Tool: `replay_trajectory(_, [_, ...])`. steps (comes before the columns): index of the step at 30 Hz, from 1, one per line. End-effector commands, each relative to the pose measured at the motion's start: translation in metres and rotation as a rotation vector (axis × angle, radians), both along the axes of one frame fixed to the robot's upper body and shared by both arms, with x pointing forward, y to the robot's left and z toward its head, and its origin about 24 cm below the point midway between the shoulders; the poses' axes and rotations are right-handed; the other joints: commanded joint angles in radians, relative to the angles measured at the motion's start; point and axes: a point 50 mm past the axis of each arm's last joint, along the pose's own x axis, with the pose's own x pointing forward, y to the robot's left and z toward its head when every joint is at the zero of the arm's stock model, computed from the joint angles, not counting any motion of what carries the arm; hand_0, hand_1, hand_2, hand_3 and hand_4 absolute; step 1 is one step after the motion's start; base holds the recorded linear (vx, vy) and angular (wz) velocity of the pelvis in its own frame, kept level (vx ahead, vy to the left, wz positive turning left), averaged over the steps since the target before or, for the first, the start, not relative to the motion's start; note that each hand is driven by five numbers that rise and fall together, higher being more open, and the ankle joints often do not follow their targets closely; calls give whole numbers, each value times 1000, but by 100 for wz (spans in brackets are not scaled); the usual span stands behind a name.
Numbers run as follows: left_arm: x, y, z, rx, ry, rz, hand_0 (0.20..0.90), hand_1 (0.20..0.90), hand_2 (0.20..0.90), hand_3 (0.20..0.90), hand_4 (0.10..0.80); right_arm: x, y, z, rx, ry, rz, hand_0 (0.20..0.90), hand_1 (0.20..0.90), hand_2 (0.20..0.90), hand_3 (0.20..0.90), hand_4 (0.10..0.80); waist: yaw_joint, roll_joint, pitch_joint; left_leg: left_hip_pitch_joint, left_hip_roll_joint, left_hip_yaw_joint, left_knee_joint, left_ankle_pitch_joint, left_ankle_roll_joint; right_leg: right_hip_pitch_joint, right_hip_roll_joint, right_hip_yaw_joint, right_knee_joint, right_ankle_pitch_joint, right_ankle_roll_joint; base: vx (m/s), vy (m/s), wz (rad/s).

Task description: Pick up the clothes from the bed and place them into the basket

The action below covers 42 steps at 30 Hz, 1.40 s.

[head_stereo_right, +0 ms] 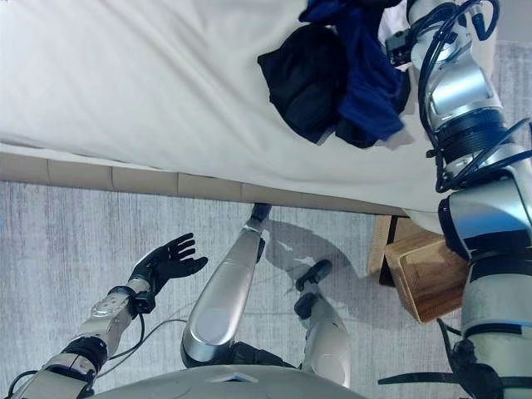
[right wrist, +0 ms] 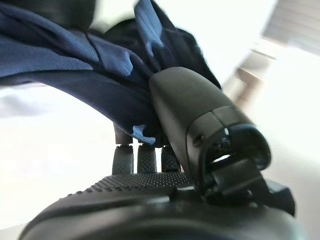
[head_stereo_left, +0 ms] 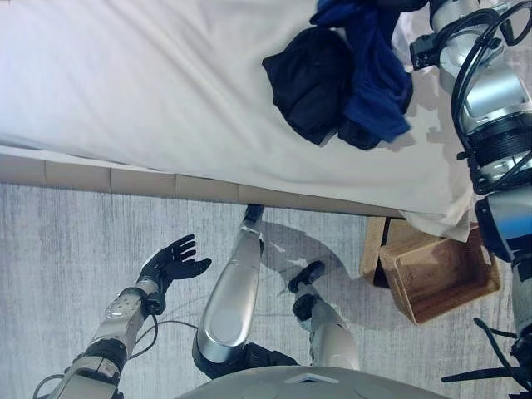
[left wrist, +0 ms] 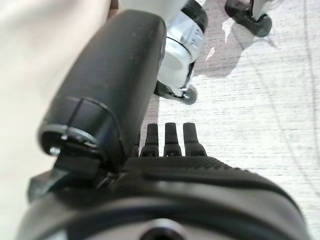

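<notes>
The robot stands at the edge of the bed [head_stereo_left: 125,91], its right arm stretched out over the white sheet to a heap of clothes near the far side. The right hand [right wrist: 200,135] has its thumb and fingers pinched on the blue garment [head_stereo_left: 374,75] — its own wrist view shows the cloth bunched between them, and part of the fabric hangs below the hand. A black garment [head_stereo_left: 309,79] lies just beside the blue one, touching it, flat on the sheet and in no hand. The left hand [head_stereo_left: 170,262] hangs low over the grey floor, fingers spread and relaxed, holding nothing. The wooden basket [head_stereo_left: 440,278] sits on the floor at the foot of the bed's edge, below the right arm and, as far as I can see, with nothing in it yet. So I'd say the pick-up of the first piece is in hand — the next move calls for lifting the blue cloth clear of the black one, then bringing the arm back and down over the basket before letting go.
</notes>
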Motion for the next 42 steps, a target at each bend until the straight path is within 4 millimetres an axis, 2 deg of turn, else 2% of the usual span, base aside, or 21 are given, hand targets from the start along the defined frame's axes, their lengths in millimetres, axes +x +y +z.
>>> replay_trajectory(1, [-45, 6, -27, 39, 176, 23, 900, 900, 900, 900, 800, -25, -1, 38, 74, -225, 24, 300, 300, 300, 200, 100, 2, 2, -157, 92, -50, 0, -129, -79, 15, 49, -70, -69, 110, -16, 35, 56, 3, -15])
replay_trajectory(4, [-58, 8, -35, 63, 242, 13, 900, 900, 900, 900, 800, -23, -13, 29, 69, -181, -18, 300, 300, 300, 200, 100, -15, 3, -199, 164, -47, 12, -184, -78, 16, 98, -64, -64, 89, -10, 43, 53, -12, -8])
replay_trajectory(12, [-81, 6, -50, 92, 361, 25, 900, 900, 900, 900, 800, -20, -20, 10, 129, -93, 51, 300, 300, 300, 200, 100, -39, -7, -276, 275, -52, 21, -232, -82, 15, 189, -51, -71, 61, -11, 52, 40, -2, 0])
replay_trajectory(16, [-89, 9, -53, 118, 414, 15, 900, 900, 900, 900, 800, -5, -25, -24, 23, 148, 36, 300, 300, 300, 200, 100, -39, -16, -300, 311, -54, 14, -249, -77, 13, 209, -48, -73, 57, -8, 57, 34, -2, 9])
replay_trajectory(17, [-90, 10, -53, 123, 423, 16, 900, 900, 900, 900, 800, 0, -27, -39, -22, 243, 31, 349, 349, 349, 258, 158, -39, -20, -303, 316, -52, 15, -250, -77, 13, 213, -47, -74, 55, -10, 56, 9, -12, 14])
replay_trajectory(18, [-91, 11, -53, 129, 430, 15, 900, 900, 900, 900, 800, 3, -29, -51, -54, 300, 20, 681, 681, 681, 645, 545, -37, -23, -305, 323, -51, 10, -252, -77, 12, 217, -45, -73, 51, -9, 57, 8, -23, 9])
replay_trajectory(19, [-91, 12, -53, 134, 435, 15, 900, 900, 900, 900, 800, 6, -30, -64, -87, 381, 18, 900, 900, 900, 900, 800, -36, -27, -306, 328, -49, 7, -254, -76, 12, 222, -42, -75, 46, -10, 57, 10, -24, 9])
replay_trajectory(20, [-91, 12, -53, 142, 443, 11, 900, 900, 900, 900, 800, 9, -32, -78, -136, 460, 24, 900, 900, 900, 900, 800, -34, -32, -307, 338, -46, 3, -261, -75, 11, 227, -38, -78, 39, -10, 58, 5, -16, 15])
replay_trajectory(24, [-86, 15, -50, 151, 438, 8, 900, 900, 900, 900, 800, 13, -29, -96, -235, 577, 38, 900, 900, 900, 900, 800, -24, -38, -299, 343, -44, -7, -272, -68, 9, 230, -34, -82, 31, -7, 59, -19, -2, 8])
replay_trajectory(25, [-84, 16, -49, 154, 435, 5, 900, 900, 900, 900, 800, 13, -29, -98, -251, 585, 41, 832, 832, 832, 820, 720, -22, -39, -296, 341, -44, -9, -274, -66, 9, 229, -33, -83, 30, -9, 58, -63, -5, 0])
replay_trajectory(26, [-81, 17, -48, 157, 430, 1, 900, 900, 900, 900, 800, 14, -27, -100, -275, 604, 47, 488, 488, 488, 420, 320, -18, -41, -292, 338, -43, -13, -278, -62, 7, 227, -32, -84, 28, -10, 58, -79, -6, 0])
replay_trajectory(27, [-79, 17, -47, 160, 427, -1, 900, 900, 900, 900, 800, 14, -26, -99, -293, 603, 48, 300, 300, 300, 200, 100, -15, -42, -289, 336, -42, -17, -284, -58, 6, 225, -30, -85, 27, -10, 59, -80, -4, -2])
replay_trajectory(32, [-74, 19, -44, 171, 418, -17, 900, 900, 900, 900, 800, 14, -23, -94, -309, 578, 53, 300, 300, 300, 200, 100, -8, -42, -278, 334, -44, -37, -315, -38, 3, 216, -25, -88, 33, -14, 59, -48, 15, 3])
replay_trajectory(42, [-76, 9, -48, 150, 418, -23, 900, 900, 900, 900, 800, 7, -30, -67, -215, 350, -24, 300, 300, 300, 200, 100, -25, -23, -275, 356, -62, -50, -337, -32, 13, 211, -41, -77, 75, -18, 61, -17, 55, 10])
